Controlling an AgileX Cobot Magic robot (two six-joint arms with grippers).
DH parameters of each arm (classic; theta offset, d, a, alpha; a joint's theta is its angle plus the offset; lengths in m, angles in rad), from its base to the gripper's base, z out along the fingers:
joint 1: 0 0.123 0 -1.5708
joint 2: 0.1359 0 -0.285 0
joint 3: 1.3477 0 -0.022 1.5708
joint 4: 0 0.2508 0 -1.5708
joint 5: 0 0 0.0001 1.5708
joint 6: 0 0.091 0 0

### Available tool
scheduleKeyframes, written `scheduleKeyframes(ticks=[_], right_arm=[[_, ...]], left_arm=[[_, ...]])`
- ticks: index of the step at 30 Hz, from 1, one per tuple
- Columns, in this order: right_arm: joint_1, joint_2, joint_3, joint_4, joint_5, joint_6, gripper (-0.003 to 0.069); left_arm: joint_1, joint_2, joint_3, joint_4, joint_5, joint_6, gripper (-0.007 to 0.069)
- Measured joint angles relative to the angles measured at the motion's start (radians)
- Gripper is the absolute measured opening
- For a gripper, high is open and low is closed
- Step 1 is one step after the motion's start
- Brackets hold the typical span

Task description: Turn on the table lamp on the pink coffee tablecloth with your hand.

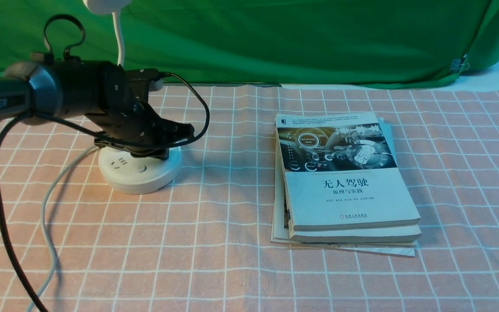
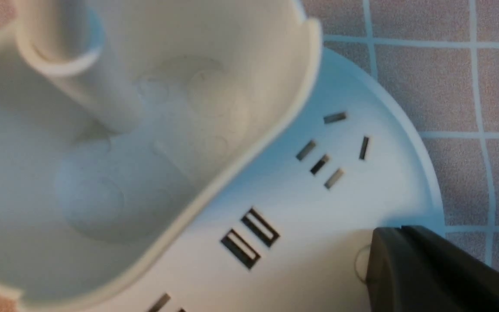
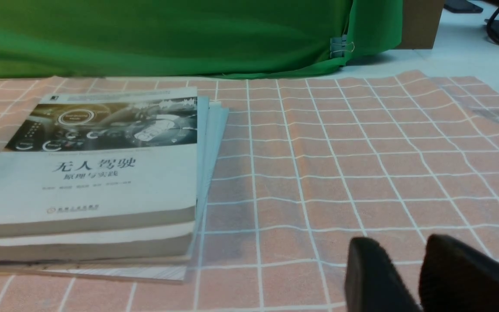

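The white table lamp stands at the left on the pink coffee tablecloth [image 1: 232, 260]. Its round puck base [image 1: 139, 173] carries sockets and a button, its thin gooseneck [image 1: 120, 41] rises behind, and its head [image 1: 102, 5] is cut off by the frame's upper edge. My left gripper [image 1: 186, 130], the hand, reaches over the base. In the left wrist view its shut fingertips [image 2: 399, 229] rest on a round button [image 2: 359, 264] at the base's rim, near the USB ports [image 2: 249, 237] and oval cup [image 2: 145, 151]. My right gripper [image 3: 405, 247] hovers low over the cloth, fingers slightly apart, empty.
A stack of books [image 1: 345, 173] lies right of centre; it also shows in the right wrist view [image 3: 93, 173]. A green cloth [image 1: 275, 39] hangs along the back. The lamp's white cord [image 1: 50, 208] and my arm's black cable [image 1: 2, 208] trail at the front left.
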Motion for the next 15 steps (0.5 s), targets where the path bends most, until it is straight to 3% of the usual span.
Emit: scheduleKeyframes(ticks=[6, 12, 15], right_arm=[[0.0, 0.0, 0.0, 0.0, 0.0, 0.0, 0.0239], [0.0, 0.0, 0.0, 0.0, 0.0, 0.0, 0.0239], [0.0, 0.0, 0.0, 0.0, 0.0, 0.0, 0.0239]], left_arm=[[-0.006, -0.147, 0.038, -0.055, 0.185, 0.029, 0.0021], [-0.033, -0.329, 0.088, -0.259, 0.39, 0.192, 0.0021], [-0.099, -0.487, 0.2, -0.393, 0.451, 0.318, 0.0021]])
